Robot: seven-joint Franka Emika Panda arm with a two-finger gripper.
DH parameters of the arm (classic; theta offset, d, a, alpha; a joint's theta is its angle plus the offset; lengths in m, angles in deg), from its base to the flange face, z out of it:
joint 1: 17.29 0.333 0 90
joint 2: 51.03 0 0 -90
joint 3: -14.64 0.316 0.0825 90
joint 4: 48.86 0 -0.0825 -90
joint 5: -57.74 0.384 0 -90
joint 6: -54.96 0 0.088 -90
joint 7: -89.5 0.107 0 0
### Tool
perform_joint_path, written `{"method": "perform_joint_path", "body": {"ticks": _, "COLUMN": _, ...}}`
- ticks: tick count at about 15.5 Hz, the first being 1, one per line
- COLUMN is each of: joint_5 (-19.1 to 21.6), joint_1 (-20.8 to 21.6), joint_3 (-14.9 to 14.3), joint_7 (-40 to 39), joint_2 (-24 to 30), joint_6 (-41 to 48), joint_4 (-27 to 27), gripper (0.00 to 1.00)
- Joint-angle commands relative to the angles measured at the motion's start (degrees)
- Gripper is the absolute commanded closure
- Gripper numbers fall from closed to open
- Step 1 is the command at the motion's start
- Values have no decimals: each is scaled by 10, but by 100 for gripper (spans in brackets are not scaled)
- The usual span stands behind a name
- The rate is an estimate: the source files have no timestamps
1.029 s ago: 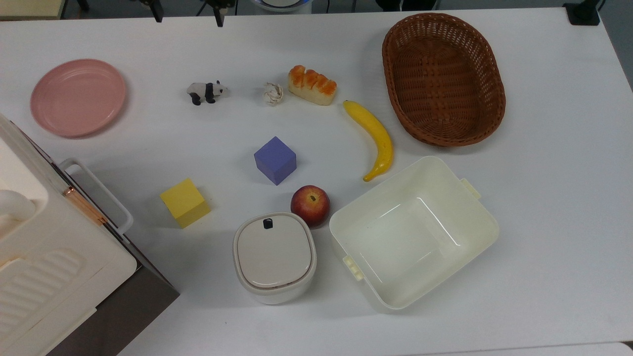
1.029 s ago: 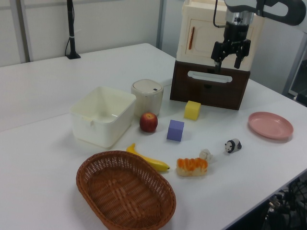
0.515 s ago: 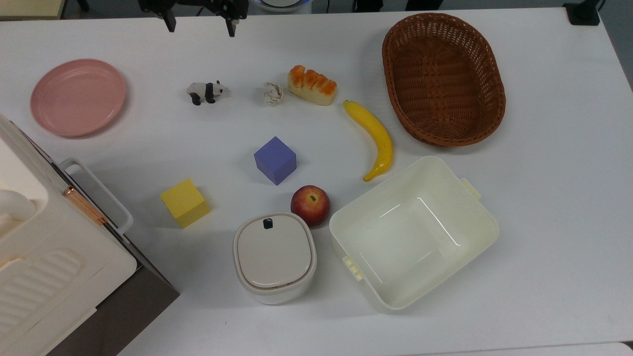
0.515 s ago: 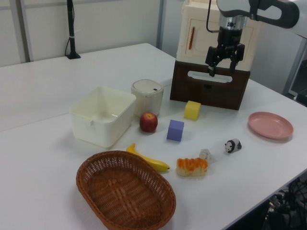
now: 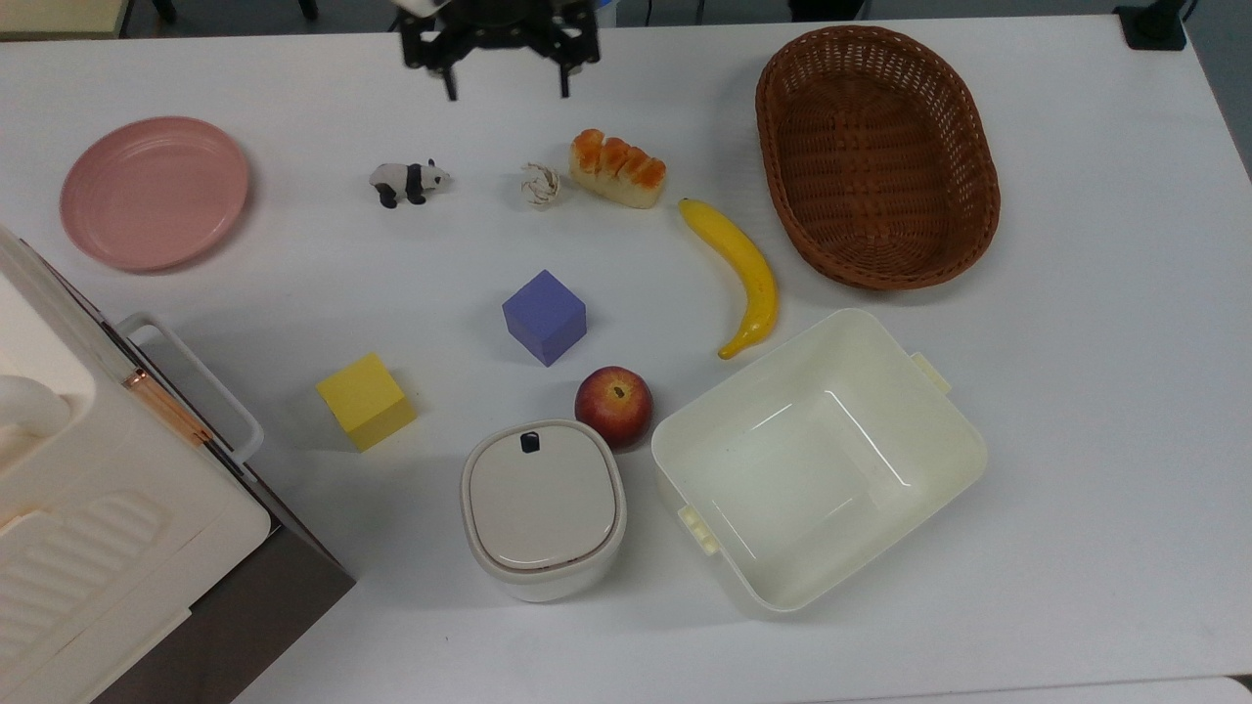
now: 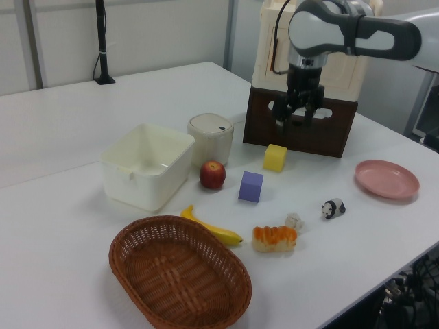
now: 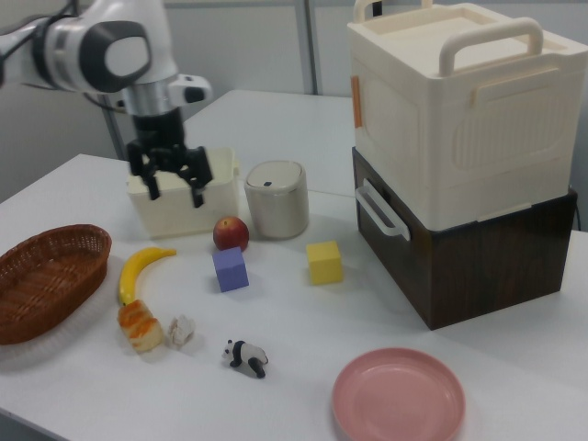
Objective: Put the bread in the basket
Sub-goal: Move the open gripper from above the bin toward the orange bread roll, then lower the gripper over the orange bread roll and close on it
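Bread [image 5: 617, 168] flat, long axis twd banana [image 5: 740, 273]

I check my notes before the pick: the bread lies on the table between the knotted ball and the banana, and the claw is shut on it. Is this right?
Not quite. The bread does lie between the knotted ball and the banana, but the claw is open and holds nothing, away from the bread; the top view shows it.

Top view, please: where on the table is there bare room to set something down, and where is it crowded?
Bare: the stretch to the top view's right of the basket and cream tub, and the patch between the pink plate, panda and yellow cube. Crowded: the middle, where bread, knotted ball and banana lie close together.
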Motion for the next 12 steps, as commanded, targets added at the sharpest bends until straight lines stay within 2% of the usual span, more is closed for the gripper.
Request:
{"method": "perform_joint_path", "body": {"ticks": 1, "joint_5": -7, "joint_1": 37, "joint_3": 9, "joint_7": -43, "joint_2": 87, "joint_6": -13, "joint_4": -106, "gripper": 0}}
{"method": "perform_joint_path", "body": {"ticks": 4, "joint_5": -8, "joint_1": 68, "joint_3": 9, "joint_7": -133, "joint_2": 98, "joint_6": 10, "joint_4": -135, "gripper": 0}}
{"method": "perform_joint_path", "body": {"ticks": 6, "joint_5": -19, "joint_1": 85, "joint_3": 8, "joint_7": -273, "joint_2": 88, "joint_6": 25, "joint_4": -143, "gripper": 0}}
{"method": "perform_joint_path", "body": {"ticks": 9, "joint_5": -36, "joint_1": 87, "joint_3": 9, "joint_7": -401, "joint_2": 69, "joint_6": 28, "joint_4": -150, "gripper": 0}}
{"method": "perform_joint_path", "body": {"ticks": 11, "joint_5": -37, "joint_1": 87, "joint_3": 12, "joint_7": -427, "joint_2": 56, "joint_6": 22, "joint_4": -155, "gripper": 0}}
{"method": "perform_joint_path", "body": {"ticks": 12, "joint_5": -36, "joint_1": 87, "joint_3": 13, "joint_7": -438, "joint_2": 54, "joint_6": -2, "joint_4": -176, "gripper": 0}}
